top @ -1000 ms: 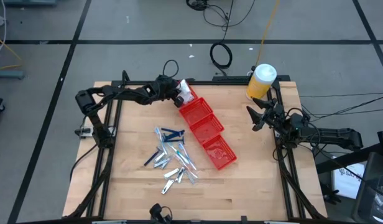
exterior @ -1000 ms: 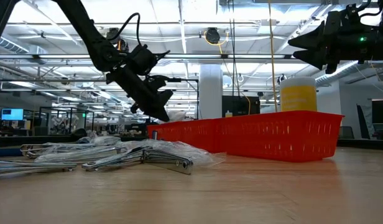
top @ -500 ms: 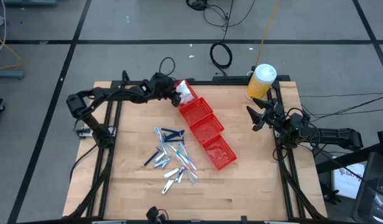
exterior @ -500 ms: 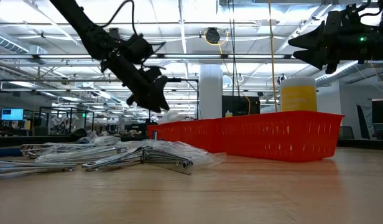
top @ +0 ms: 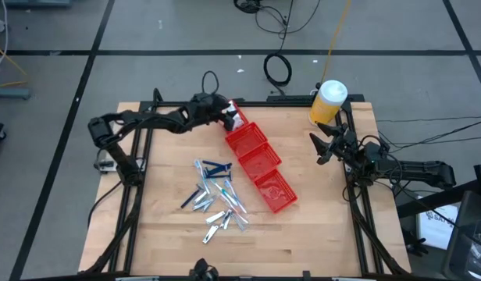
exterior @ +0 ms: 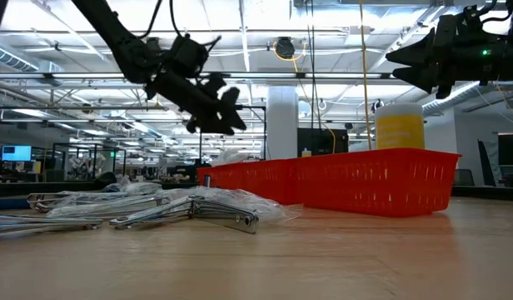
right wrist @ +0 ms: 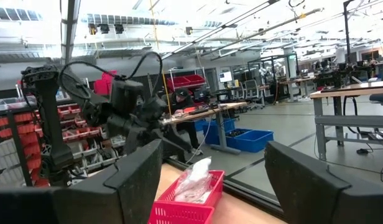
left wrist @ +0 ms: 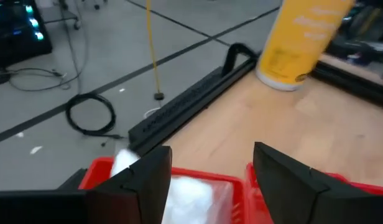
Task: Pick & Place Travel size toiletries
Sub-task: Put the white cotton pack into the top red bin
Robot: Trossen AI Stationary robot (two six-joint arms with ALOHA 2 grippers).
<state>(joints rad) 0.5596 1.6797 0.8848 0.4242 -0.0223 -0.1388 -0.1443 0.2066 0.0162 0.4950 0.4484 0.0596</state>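
Bare table (top: 311,226) lies open right of the red bins (top: 260,165), which run diagonally across the middle; the scattered toiletries (top: 215,195) crowd their left, and the yellow bottle (top: 327,102) blocks the far-right corner

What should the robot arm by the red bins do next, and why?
Probably swing back to the pile of toiletries for another one. The left gripper is open and empty over the end bin, where white packets already lie, and many items are not yet binned.
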